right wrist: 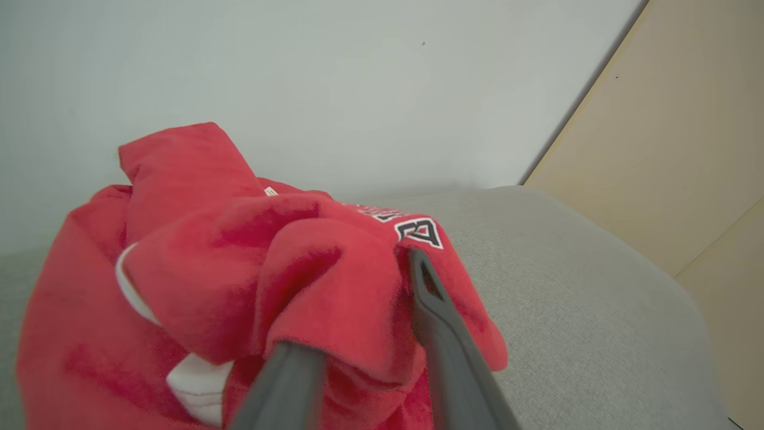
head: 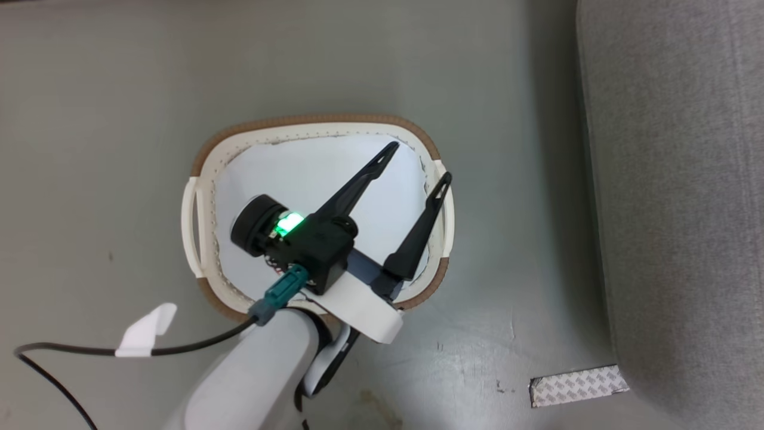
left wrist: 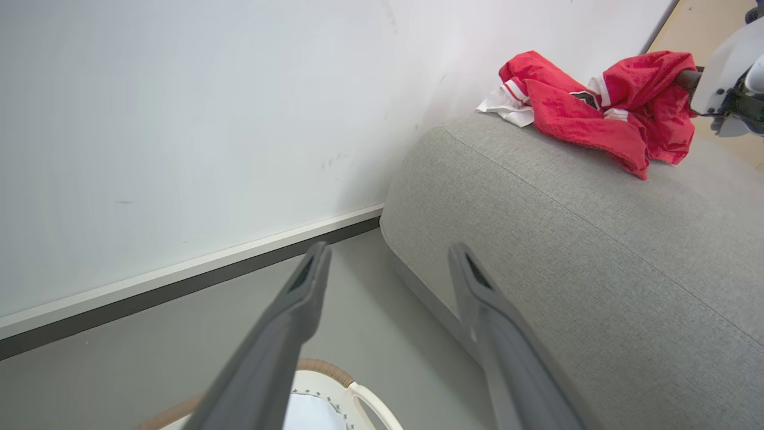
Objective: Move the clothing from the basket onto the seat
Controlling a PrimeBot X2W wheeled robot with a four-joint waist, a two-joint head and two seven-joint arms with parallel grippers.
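Nearly done: we see basket (head: 316,121) holding liner (head: 286,173) alone, clothing (right wrist: 209,269) on seat (right wrist: 567,286). Left gripper (head: 420,162) spread, empty; right gripper (right wrist: 358,298) pinches clothing; release remains.

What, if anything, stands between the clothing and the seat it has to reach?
Nothing visible does: the clothing already lies on the seat, with fabric bunched between the fingers of the right end effector.

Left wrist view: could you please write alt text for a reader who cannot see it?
Crumpled red sports clothing with white trim lies on a large grey fabric sofa beside a white wall. In the foreground the left gripper stands open, with a brown-rimmed cream-white plastic basket at the bottom edge.
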